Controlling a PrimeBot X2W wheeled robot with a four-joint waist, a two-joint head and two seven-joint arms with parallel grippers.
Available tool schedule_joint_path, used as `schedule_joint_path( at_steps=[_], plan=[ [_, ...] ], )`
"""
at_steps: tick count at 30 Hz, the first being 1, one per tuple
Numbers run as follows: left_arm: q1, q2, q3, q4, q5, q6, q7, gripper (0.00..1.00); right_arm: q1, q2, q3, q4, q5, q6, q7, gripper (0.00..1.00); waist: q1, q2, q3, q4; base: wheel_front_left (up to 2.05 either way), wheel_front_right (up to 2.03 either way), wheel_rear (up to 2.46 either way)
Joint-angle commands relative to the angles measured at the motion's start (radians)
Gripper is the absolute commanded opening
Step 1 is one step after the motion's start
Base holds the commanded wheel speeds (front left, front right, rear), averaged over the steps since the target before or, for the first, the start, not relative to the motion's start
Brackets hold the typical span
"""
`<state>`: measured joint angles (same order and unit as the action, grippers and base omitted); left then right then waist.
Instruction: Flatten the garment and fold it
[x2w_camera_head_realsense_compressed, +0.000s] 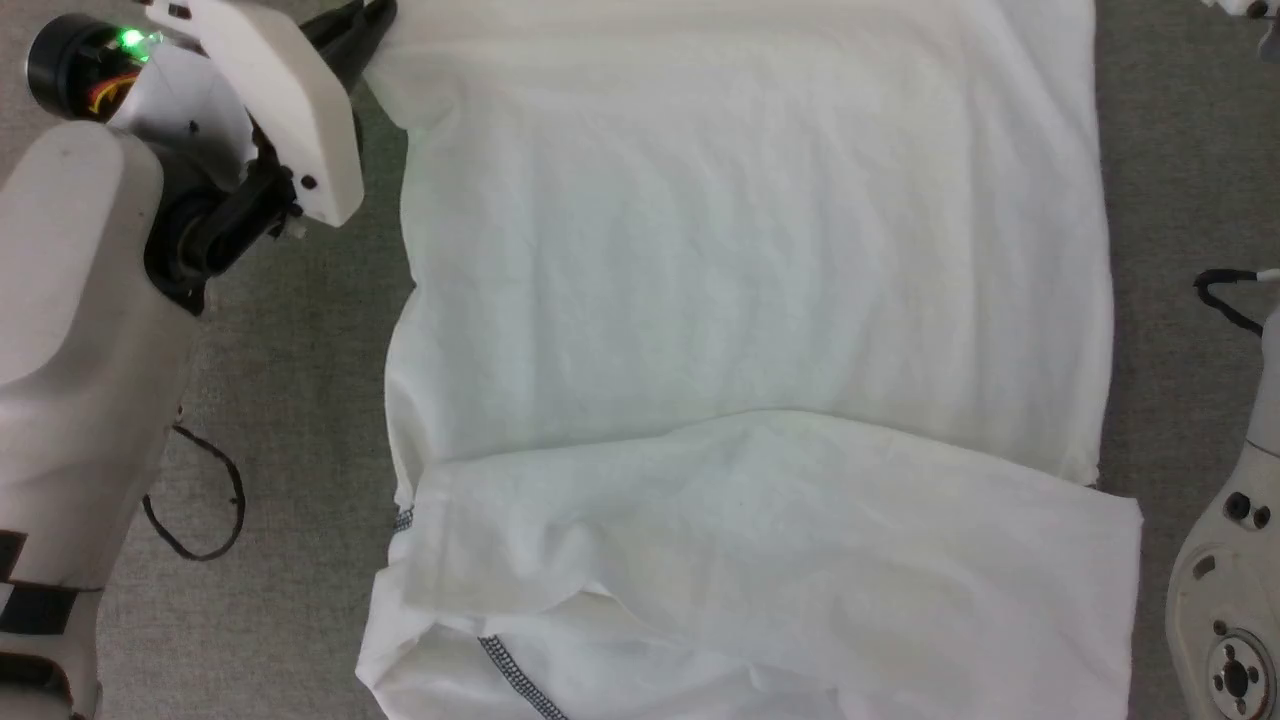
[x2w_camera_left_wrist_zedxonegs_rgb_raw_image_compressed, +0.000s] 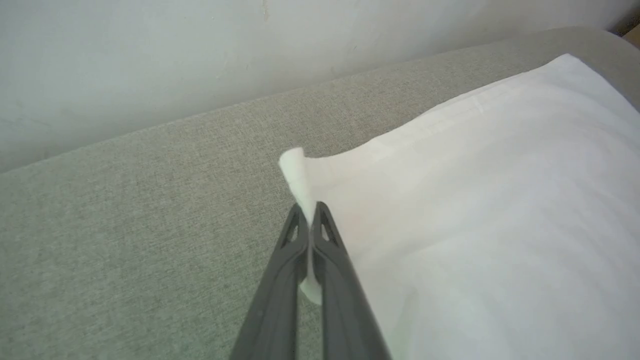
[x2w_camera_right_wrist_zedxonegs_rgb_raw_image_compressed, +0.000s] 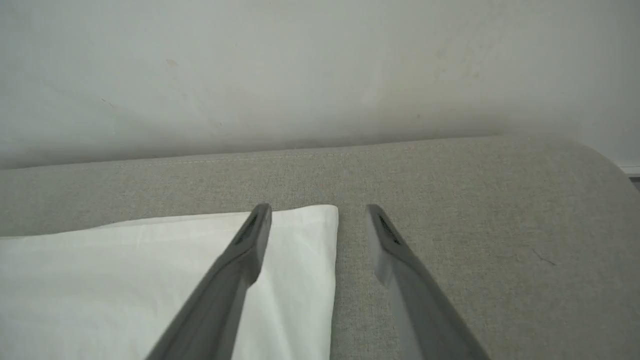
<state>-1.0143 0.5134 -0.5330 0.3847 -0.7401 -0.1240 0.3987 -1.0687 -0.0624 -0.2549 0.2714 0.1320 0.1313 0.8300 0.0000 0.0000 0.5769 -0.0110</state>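
Observation:
The white garment lies spread almost flat on the grey cloth surface. Its near part is doubled over in a loose fold, and dark dashed stitching shows at the near left. My left gripper is at the garment's far left corner. In the left wrist view the left gripper is shut on that corner of the garment, and a tuft of cloth sticks up past the tips. My right gripper stands open over the far right corner of the garment. One finger is above the cloth and the other above the bare surface.
A pale wall rises just behind the surface's far edge. The surface curves off in a rounded corner on the right. A thin black cable loop hangs by my left arm and another cable by my right arm.

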Motion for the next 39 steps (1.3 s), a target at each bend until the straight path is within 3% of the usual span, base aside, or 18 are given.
schedule_joint_path(
  at_steps=[1,8,24,25,27,33,39],
  plan=[
    [-0.015,-0.004,-0.003,0.002,-0.007,-0.007,-0.006,0.0,-0.015,0.004,-0.008,0.014,-0.016,-0.001,0.018,1.0,0.0,0.0,0.019,0.016,0.0,0.0,0.0],
    [-0.055,-0.019,-0.015,-0.001,-0.011,-0.007,-0.017,0.0,-0.061,0.012,-0.089,0.075,-0.128,-0.001,0.126,1.0,0.0,0.0,0.077,0.042,0.0,0.0,0.0],
    [-0.125,-0.038,-0.065,0.028,-0.044,-0.007,-0.056,0.0,-0.095,0.012,-0.098,0.148,-0.154,-0.001,0.102,1.0,0.0,0.0,0.141,0.077,0.0,0.0,0.0],
    [-0.127,-0.037,-0.067,0.031,-0.048,-0.007,-0.059,0.0,-0.096,0.012,-0.102,0.151,-0.154,-0.001,0.099,0.73,0.0,0.0,0.141,0.078,0.0,0.0,0.0],
    [-0.13,-0.034,-0.07,0.036,-0.054,-0.007,-0.065,0.0,-0.098,0.012,-0.111,0.156,-0.153,-0.001,0.089,0.0,0.0,0.0,0.143,0.079,0.0,0.0,0.0],
    [-0.134,-0.029,-0.053,0.06,-0.073,-0.007,-0.109,0.0,-0.109,0.012,-0.106,0.16,-0.13,-0.001,-0.003,0.0,0.0,0.0,0.127,0.072,0.0,0.0,0.0],
    [-0.14,-0.031,0.0,0.075,-0.082,0.005,-0.223,0.0,-0.124,0.012,-0.091,0.153,-0.087,-0.001,-0.123,0.0,0.0,0.0,0.065,0.057,0.0,0.0,0.0]
  ],
)
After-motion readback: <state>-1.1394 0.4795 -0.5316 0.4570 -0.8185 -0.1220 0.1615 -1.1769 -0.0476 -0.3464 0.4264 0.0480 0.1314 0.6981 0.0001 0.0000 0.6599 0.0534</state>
